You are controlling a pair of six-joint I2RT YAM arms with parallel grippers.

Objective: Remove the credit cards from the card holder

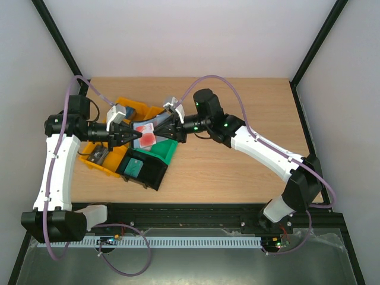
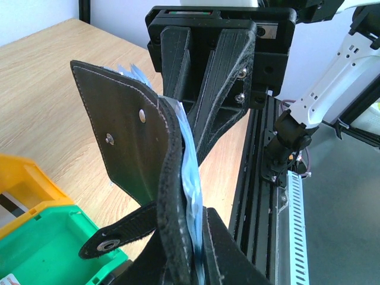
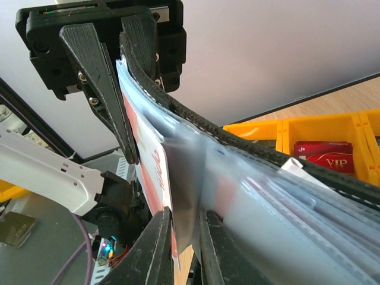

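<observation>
Down at the near edge of the table (image 1: 237,172), both arms swing in toward the left half of the board. Nearest to us sits a black bin (image 1: 155,168) with a teal card (image 1: 134,167) lying in it. A green bin (image 1: 171,152) is just beside it on the right.

Above those bins, lifted off the table, the card holder (image 2: 124,148) hangs stretched between the two arms. The left gripper (image 1: 123,138) comes in from the left. Its jaws are closed tight on the black cover and the bunch of pale blue pockets, and the snap strap (image 2: 116,234) droops loose beside them. The right gripper (image 1: 168,127) meets it from the other side, jaws still slightly open around a clear pocket leaf; its own wrist camera shows that up close.

Inside that clear leaf a red and white credit card (image 3: 151,199) shows through the plastic. From overhead it reads as a red patch right between the two grippers. How far it pokes out of the pocket, I cannot tell.

Farther back, a yellow bin (image 1: 127,105) reaches behind the holder. A red VIP card (image 3: 323,157) lies flat in one of its compartments.
</observation>
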